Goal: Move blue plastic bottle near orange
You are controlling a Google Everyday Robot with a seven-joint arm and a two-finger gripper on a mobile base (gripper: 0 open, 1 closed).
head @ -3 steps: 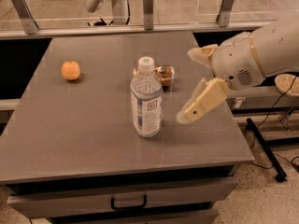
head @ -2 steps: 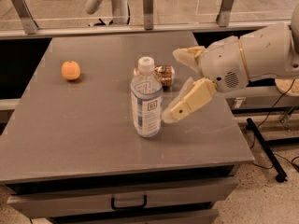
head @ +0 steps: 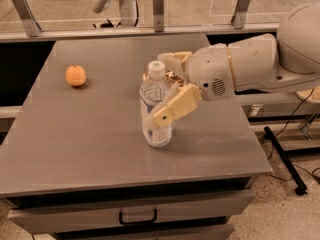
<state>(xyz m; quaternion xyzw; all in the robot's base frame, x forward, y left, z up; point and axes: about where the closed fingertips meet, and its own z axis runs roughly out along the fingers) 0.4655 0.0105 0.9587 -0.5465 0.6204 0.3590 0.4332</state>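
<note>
The blue plastic bottle (head: 157,134), clear with a white cap, stands upright near the middle of the grey table (head: 90,149). The orange (head: 75,75) lies at the table's left, well apart from the bottle. My gripper (head: 160,89) reaches in from the right and is open. Its fingers straddle the bottle's upper half, with one finger (head: 175,106) across the front and the other behind by the cap. I cannot tell whether they touch the bottle.
A brown shiny can is mostly hidden behind the bottle and the gripper. A railing with metal posts (head: 158,6) runs behind the table. A drawer handle (head: 137,217) is below the front edge. Cables and a stand (head: 285,159) lie on the floor at the right.
My gripper has moved left from beside the bottle. Its fingers now stand on either side of the bottle. The bottle and orange have not moved.
</note>
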